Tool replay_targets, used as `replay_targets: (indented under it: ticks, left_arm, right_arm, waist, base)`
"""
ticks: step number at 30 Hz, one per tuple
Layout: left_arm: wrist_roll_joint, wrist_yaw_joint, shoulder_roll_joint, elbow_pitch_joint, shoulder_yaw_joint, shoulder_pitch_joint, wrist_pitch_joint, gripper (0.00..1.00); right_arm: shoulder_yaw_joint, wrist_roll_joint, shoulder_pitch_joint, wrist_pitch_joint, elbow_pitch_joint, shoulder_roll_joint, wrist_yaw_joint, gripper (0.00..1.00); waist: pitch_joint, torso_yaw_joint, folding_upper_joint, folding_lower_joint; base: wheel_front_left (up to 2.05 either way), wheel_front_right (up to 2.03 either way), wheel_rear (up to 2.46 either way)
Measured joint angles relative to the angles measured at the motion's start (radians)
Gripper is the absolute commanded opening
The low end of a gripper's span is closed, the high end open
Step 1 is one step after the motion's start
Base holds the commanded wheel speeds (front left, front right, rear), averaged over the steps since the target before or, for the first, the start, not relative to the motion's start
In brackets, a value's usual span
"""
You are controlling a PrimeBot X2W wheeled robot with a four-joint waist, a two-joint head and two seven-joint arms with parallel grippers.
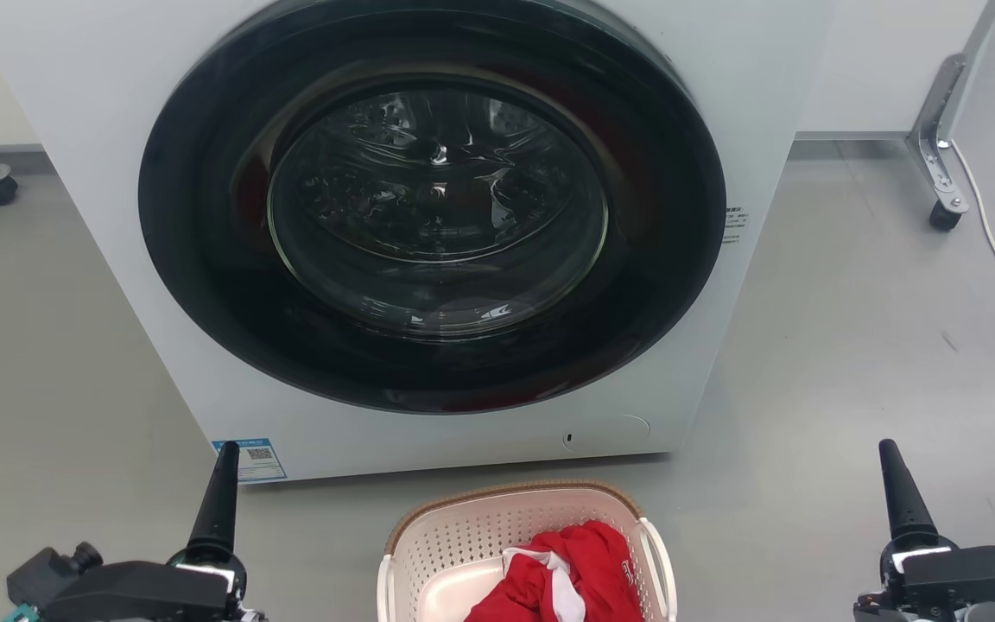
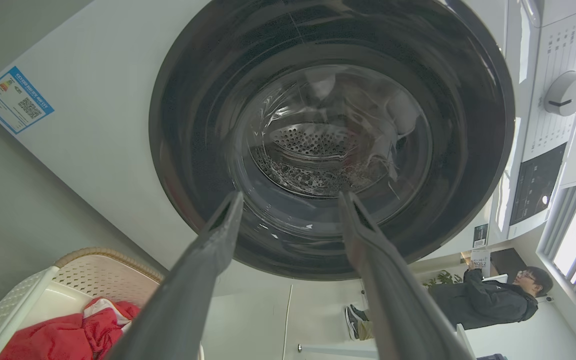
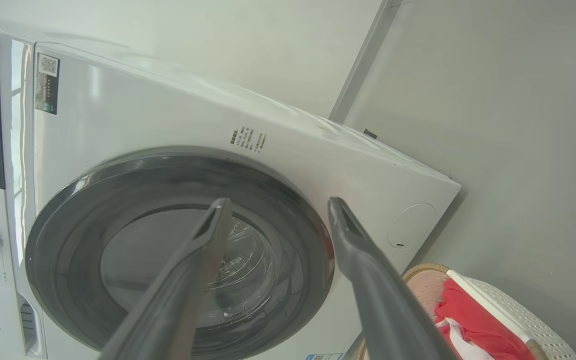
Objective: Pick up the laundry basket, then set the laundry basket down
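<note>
Task not yet begun. The basket (image 1: 463,536) sits on the floor (image 1: 808,345) at the bottom centre of the head view, just in front of the washer (image 1: 117,130), and its near end is cut off by the frame edge. In the wrist views the left gripper (image 2: 290,196) and the right gripper (image 3: 279,200) each show two fingers spread well apart with nothing between them. In the head view they stand at the lower left and lower right corners, on either side of the basket and apart from it. Reaching, gripping, lifting and setting down are all left to do. A red garment (image 1: 584,561) lies inside the basket, heaped toward the right handle (image 1: 657,557). It appears to lie below the rim, though the cropped view leaves this uncertain, and it could be pinched in a grip on that side. The washer's round door (image 1: 433,207) looks shut. The washer close behind the basket limits forward reach. A castered frame (image 1: 938,155) and a white cable (image 1: 994,250) lie at the upper right, well clear. A person (image 2: 488,300) stands at the lower right of the left wrist view, far off.
</note>
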Motion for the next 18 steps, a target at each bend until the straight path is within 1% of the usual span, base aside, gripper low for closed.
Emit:
replay_targets:
  ticks: [1, 3, 12, 18]
  left_arm:
    - [0.000, 0.000, 0.000, 0.000, 0.000, 0.000, 0.000, 1.00]
    - [0.032, 0.008, 0.008, -0.005, -0.011, -0.007, -0.006, 1.00]
    - [0.214, 0.045, 0.046, -0.032, -0.075, -0.013, -0.041, 1.00]
    - [0.339, 0.085, 0.069, -0.057, -0.114, -0.015, -0.065, 1.00]
  right_arm:
    - [0.000, 0.000, 0.000, 0.000, 0.000, 0.000, 0.000, 1.00]
    - [0.018, -0.049, -0.002, -0.007, -0.005, -0.011, -0.009, 1.00]
    - [0.081, -0.220, -0.009, -0.042, -0.026, -0.049, -0.044, 1.00]
    - [0.124, -0.329, -0.020, -0.063, -0.035, -0.072, -0.063, 1.00]
  waist:
    - [0.000, 0.000, 0.0000, 0.0000]
    - [-0.002, 0.000, 0.0000, 0.0000]
    - [-0.008, -0.002, 0.0000, 0.0000]
    - [-0.010, -0.003, 0.0000, 0.0000]
  base:
    - [0.00, 0.00, 0.00]
    - [0.00, 0.00, 0.00]
    - [0.00, 0.00, 0.00]
    - [0.00, 0.00, 0.00]
